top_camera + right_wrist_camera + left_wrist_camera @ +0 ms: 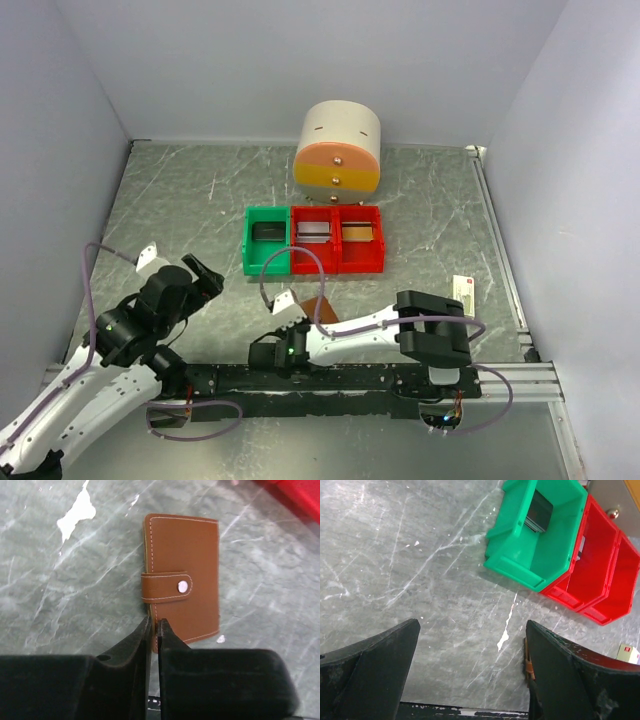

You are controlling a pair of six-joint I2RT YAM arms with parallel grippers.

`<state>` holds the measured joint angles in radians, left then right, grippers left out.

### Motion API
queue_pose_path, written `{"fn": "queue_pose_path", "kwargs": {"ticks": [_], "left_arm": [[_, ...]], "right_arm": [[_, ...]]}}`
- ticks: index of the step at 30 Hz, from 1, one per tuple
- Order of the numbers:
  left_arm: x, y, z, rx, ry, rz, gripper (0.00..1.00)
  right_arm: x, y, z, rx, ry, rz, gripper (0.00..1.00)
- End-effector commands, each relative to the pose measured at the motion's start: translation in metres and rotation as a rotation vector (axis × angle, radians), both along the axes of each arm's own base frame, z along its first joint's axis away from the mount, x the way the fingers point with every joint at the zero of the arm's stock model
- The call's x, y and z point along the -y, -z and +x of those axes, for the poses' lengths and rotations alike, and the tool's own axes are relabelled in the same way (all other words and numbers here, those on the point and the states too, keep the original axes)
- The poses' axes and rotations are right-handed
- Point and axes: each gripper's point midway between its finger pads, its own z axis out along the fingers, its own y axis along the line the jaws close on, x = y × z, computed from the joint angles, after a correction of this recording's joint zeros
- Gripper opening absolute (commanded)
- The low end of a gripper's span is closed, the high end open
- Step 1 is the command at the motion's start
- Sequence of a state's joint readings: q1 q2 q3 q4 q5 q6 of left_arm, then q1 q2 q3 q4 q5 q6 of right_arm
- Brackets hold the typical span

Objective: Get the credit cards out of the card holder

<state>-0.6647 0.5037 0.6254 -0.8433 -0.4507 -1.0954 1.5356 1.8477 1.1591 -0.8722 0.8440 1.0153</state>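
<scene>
The card holder (182,587) lies folded shut on the grey table, a brown wallet with white stitching, its strap snapped closed; the credit cards are hidden. My right gripper (154,622) is shut, its tips over the holder's lower left edge; I cannot tell whether that edge is pinched. From above, only a brown corner of the holder (322,306) shows beside the right gripper (305,318). My left gripper (472,630) stands wide open over bare table, holding nothing, and a sliver of the holder (529,666) shows by its right finger. In the top view the left gripper (205,280) sits left of the bins.
A green bin (252,255) and two red bins (345,265) stand in a row behind the holder, each with a flat item inside. A round cream and orange drawer unit (338,150) is behind them. A small cream box (462,288) lies at the right.
</scene>
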Motion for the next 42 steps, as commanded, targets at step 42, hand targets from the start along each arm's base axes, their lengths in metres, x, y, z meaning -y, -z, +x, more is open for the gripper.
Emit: {"fn": "queue_pose_path", "kwargs": {"ticks": [42], "left_arm": [[0.217, 0.09, -0.035, -0.174, 1.037, 0.458, 0.77]], "right_arm": [[0.067, 0.047, 0.014, -0.502, 0.212, 1.037, 0.25]]}}
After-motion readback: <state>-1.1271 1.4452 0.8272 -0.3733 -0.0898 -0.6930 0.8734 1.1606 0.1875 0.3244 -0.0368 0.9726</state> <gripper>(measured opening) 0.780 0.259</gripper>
